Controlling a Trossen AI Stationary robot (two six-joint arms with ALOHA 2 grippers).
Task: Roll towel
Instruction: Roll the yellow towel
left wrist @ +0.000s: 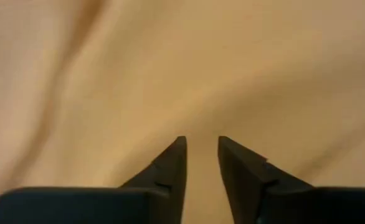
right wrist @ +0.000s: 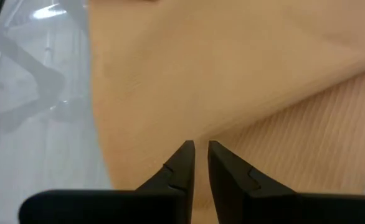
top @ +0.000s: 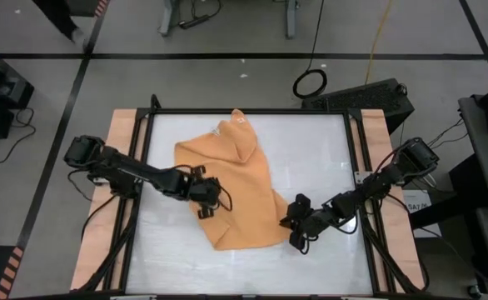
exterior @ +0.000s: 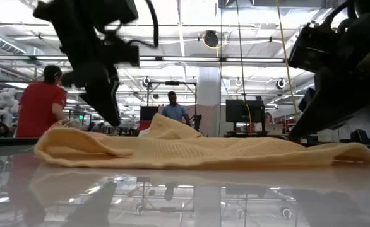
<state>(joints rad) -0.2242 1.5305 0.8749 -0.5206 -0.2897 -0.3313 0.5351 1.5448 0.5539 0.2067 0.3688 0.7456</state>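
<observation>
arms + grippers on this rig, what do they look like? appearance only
Two matching arms, black all over, built of chunky jointed segments with black cables running along them. Left gripper and right gripper each end in two dark fingers that taper to narrow pointed tips, with a small step on the outer edge. No markings or labels visible.

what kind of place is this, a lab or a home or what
Most likely a robotics lab or workshop: a framed white table carrying an orange towel, monitors and people at stations behind, cables on the grey floor.
</observation>
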